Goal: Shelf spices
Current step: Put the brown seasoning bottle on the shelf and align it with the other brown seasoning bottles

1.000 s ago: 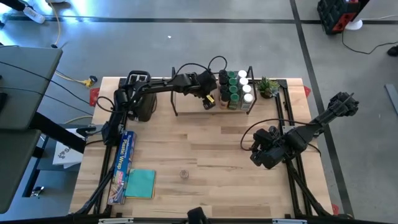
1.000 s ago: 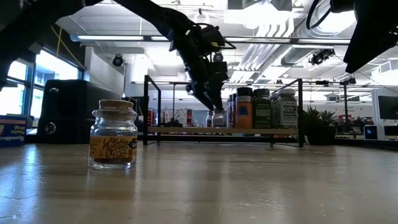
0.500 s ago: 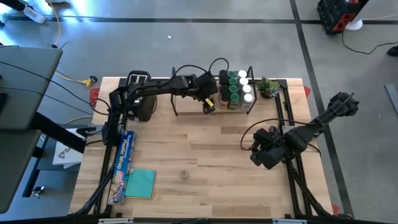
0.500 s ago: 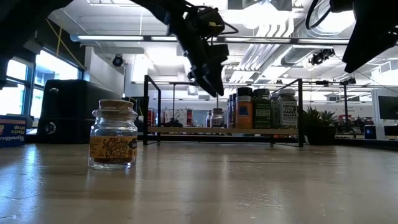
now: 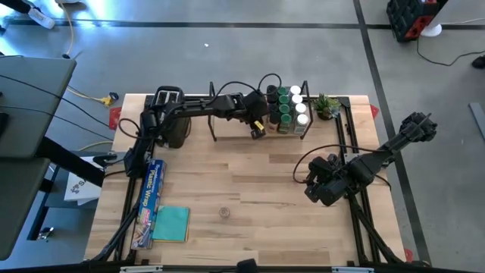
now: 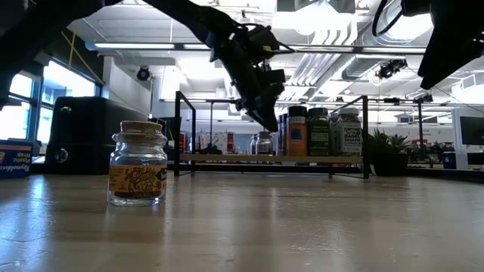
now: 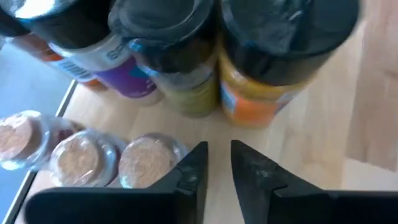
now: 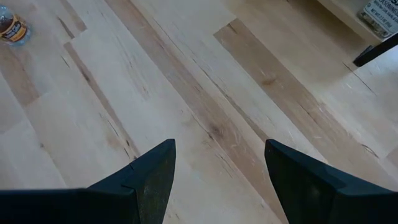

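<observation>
The shelf (image 5: 235, 130) stands at the table's far edge. Spice jars with green, white and dark lids (image 5: 286, 110) are crowded on its right end, also seen in the low view (image 6: 318, 132). My left gripper (image 7: 217, 157) hovers above the shelf board beside them, close to cork-lidded jars (image 7: 146, 160) and dark-lidded jars (image 7: 280, 37). Its fingers stand a narrow gap apart with nothing between them. One cork-lidded glass jar (image 6: 138, 164) stands alone on the table's near part (image 5: 224, 212). My right gripper (image 8: 221, 162) waits open over bare wood at the right (image 5: 320, 188).
A black toaster (image 5: 176, 127) sits left of the shelf. A small potted plant (image 5: 327, 106) is at the shelf's right end. A plastic-wrap box (image 5: 150, 199) and a teal cloth (image 5: 171, 224) lie near the left edge. The table's middle (image 5: 258, 182) is bare wood.
My left gripper has moved away from a small glass jar on the shelf, which stays standing there. It has then gone a little toward the table's right edge, nearer the row of taller jars.
</observation>
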Available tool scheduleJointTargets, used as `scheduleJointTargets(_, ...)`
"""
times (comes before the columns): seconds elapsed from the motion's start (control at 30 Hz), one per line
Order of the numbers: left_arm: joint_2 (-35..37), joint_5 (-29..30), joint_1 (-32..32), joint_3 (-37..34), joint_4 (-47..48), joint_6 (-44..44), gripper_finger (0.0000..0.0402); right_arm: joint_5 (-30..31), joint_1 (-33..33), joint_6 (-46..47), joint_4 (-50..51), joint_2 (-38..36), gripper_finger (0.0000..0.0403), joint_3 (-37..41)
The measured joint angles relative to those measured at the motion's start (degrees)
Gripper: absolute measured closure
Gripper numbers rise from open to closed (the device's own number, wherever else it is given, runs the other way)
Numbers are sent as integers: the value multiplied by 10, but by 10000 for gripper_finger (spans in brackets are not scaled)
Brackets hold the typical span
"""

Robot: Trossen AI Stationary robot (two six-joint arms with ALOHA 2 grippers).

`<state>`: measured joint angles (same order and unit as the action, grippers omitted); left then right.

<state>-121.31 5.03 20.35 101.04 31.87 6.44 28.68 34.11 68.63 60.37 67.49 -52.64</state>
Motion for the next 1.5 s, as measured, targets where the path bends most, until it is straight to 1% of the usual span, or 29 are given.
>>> scheduleJointTargets(0.13,-7,1,9,0,-4,-1,357,-3,0,1,0,0,163,0)
scheduleJointTargets(0.3,-8,18,18,0,-5,-2,369,-3,0,1,2,0,163,0)
scheduleJointTargets(0.57,-6,19,24,0,11,3,371,-2,0,0,2,0,163,0)
scheduleJointTargets(0.7,-3,13,15,0,16,3,371,-2,0,-1,3,0,163,0)
scheduleJointTargets(0.83,0,11,1,11,41,6,371,-2,0,-1,4,0,163,0)
scheduleJointTargets(0.97,19,18,-13,15,73,26,371,-1,0,-1,4,0,163,0)
scheduleJointTargets(1.03,31,32,-19,15,89,31,371,2,0,-1,4,0,163,0)
scheduleJointTargets(1.13,51,60,-23,15,121,29,371,3,0,-1,4,0,163,0)
scheduleJointTargets(1.23,75,67,-23,15,144,13,371,6,0,-1,4,0,163,0)
scheduleJointTargets(1.37,91,86,-8,4,157,-20,379,11,0,-1,4,0,163,0)
scheduleJointTargets(1.5,83,73,36,-15,144,-52,398,15,0,-1,4,0,163,0)
